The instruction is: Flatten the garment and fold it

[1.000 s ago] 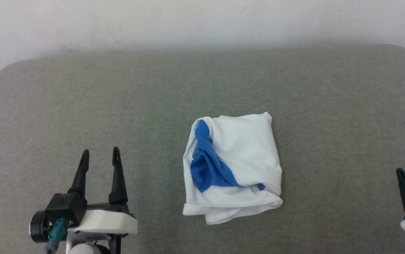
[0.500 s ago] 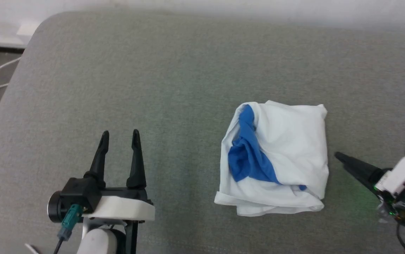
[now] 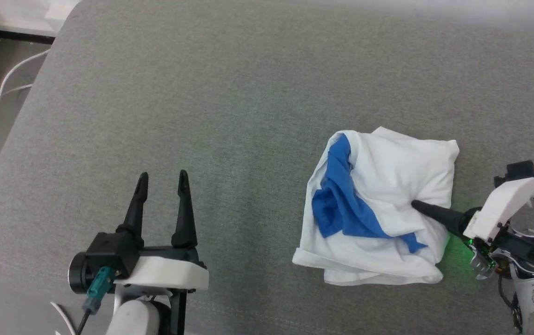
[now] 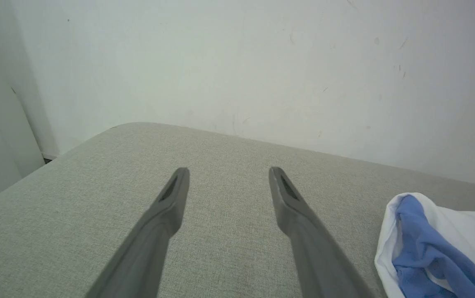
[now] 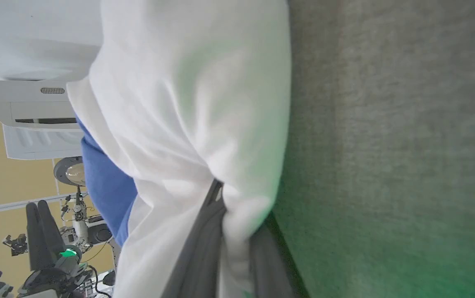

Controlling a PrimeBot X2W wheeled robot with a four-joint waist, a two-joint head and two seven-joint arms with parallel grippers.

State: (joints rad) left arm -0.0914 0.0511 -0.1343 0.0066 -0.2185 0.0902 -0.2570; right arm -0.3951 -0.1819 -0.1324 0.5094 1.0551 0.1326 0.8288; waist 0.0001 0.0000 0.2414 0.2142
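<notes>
The garment (image 3: 388,186) lies bunched in a rough square on the grey cushion, white with a royal-blue part showing on its left side. My right gripper (image 3: 417,204) reaches in from the right and is shut on a fold of the white cloth near the bundle's right edge; in the right wrist view the garment (image 5: 188,103) is pinched between my fingers (image 5: 204,231). My left gripper (image 3: 162,179) stands open over bare cushion to the left of the garment, holding nothing. In the left wrist view its fingers (image 4: 171,203) are spread and the garment (image 4: 436,244) sits at the lower right.
The grey cushion (image 3: 230,102) has a rounded left edge with floor and a white cable (image 3: 16,74) beyond it. A pale wall (image 4: 237,62) rises behind the cushion. Bare cushion lies between my two grippers.
The head camera has turned, shifting the whole picture. My right gripper has swung in from the right, reached the garment's right edge and shut on the white cloth. My left gripper has stayed open.
</notes>
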